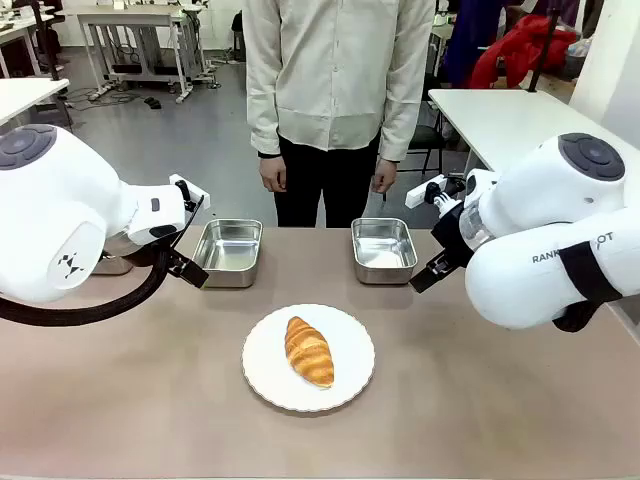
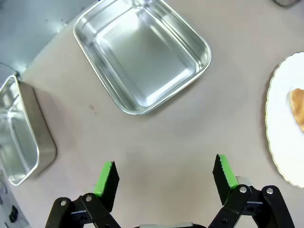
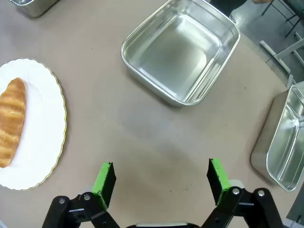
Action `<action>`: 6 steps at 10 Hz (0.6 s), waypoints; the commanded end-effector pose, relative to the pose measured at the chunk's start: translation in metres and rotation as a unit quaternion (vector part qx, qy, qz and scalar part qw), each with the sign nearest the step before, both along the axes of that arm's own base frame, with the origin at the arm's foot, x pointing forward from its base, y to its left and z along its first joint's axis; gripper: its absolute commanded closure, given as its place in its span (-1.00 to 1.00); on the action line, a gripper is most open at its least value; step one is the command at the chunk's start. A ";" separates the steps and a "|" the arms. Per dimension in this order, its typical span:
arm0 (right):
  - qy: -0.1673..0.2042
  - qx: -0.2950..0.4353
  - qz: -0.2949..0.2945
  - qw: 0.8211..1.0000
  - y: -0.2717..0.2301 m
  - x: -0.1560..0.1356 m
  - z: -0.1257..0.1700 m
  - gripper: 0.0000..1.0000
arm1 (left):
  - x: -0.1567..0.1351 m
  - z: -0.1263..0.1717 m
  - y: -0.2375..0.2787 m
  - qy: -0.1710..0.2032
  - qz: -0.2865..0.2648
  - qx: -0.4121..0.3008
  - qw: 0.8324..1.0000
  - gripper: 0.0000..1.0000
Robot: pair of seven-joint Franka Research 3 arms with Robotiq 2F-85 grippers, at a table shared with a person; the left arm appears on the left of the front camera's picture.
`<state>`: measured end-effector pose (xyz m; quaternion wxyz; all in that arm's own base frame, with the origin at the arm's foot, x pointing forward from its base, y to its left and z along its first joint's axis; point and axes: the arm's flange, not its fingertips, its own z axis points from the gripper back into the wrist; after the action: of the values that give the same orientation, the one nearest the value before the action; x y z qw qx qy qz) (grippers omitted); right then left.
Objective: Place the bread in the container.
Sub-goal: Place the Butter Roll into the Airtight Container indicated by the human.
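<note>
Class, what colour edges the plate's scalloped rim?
Gold; the plate shows best in the right wrist view.

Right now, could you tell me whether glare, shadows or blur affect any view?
Front view: evenly lit and sharp, a pale glare patch in the right steel pan, a soft shadow under the croissant. Left wrist view: crisp, smeared reflections in the left steel pan, the white plate very bright. Right wrist view: sharp, sheen across the right steel pan's floor.
</note>
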<state>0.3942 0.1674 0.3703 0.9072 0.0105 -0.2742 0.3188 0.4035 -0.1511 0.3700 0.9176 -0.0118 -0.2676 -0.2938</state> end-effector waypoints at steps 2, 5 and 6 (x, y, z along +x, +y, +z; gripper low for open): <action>0.000 0.000 0.000 1.000 0.000 0.000 0.000 -1.00 | 0.000 0.000 0.000 0.000 0.000 0.000 1.000 -1.00; 0.000 0.000 0.000 1.000 0.000 0.000 0.000 -1.00 | 0.000 0.000 0.000 0.000 0.000 0.000 1.000 -1.00; 0.000 0.000 0.000 1.000 0.000 0.000 0.000 -1.00 | 0.000 0.000 0.000 0.000 0.000 0.000 1.000 -1.00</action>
<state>0.3941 0.1676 0.3703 0.9070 0.0101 -0.2742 0.3194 0.4035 -0.1511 0.3700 0.9176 -0.0119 -0.2676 -0.2936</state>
